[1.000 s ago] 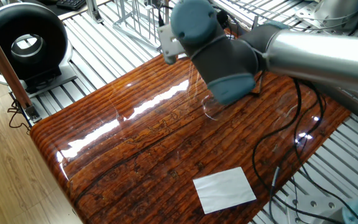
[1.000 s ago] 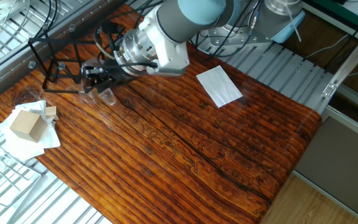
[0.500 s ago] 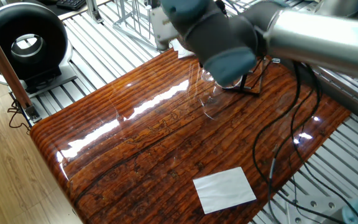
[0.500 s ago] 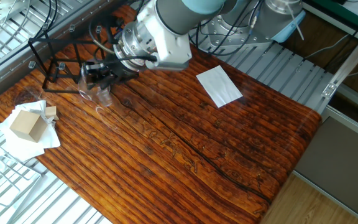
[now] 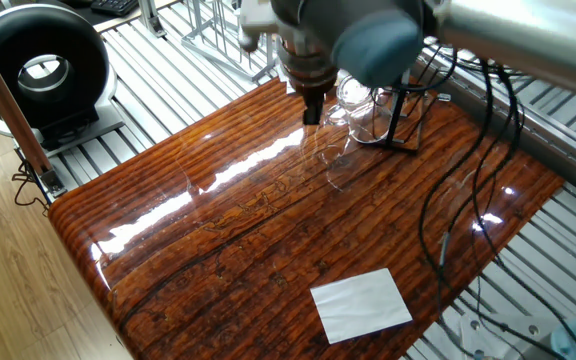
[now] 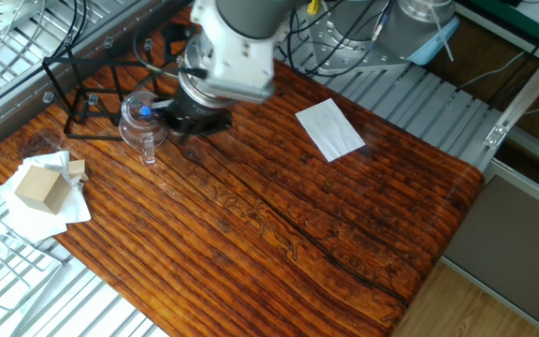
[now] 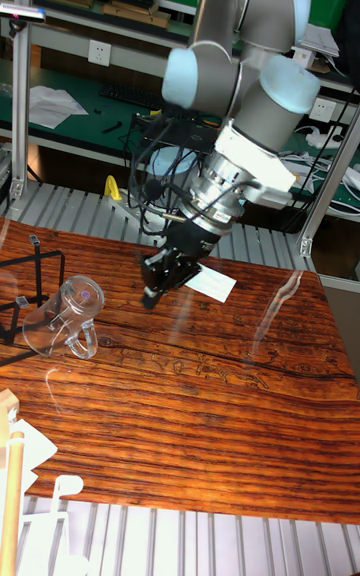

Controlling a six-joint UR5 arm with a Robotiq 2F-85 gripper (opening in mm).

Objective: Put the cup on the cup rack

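Note:
The clear cup (image 5: 353, 97) (image 6: 138, 124) (image 7: 60, 319) leans tilted against the black wire cup rack (image 5: 400, 120) (image 6: 82, 94) (image 7: 28, 281) at the table's far corner. Its handle points down toward the wood. Whether a rod of the rack passes through the cup I cannot tell. My gripper (image 5: 311, 108) (image 6: 165, 109) (image 7: 148, 296) hangs just beside the cup, apart from it. It is nearly closed, with nothing between its dark fingers. In the tall fixed view a clear gap of table separates the fingertips from the cup.
A white paper sheet (image 5: 361, 303) (image 6: 329, 128) lies on the wooden table. A cardboard box (image 6: 40, 185) sits on crumpled paper near the rack. A silver wire rack (image 5: 218, 30) and a black round fan (image 5: 38, 65) stand off the table. Cables trail behind the arm.
The gripper carried the cup toward the black rack, let it go there, and drew back. The cup now rests tilted at the rack, free of the fingers.

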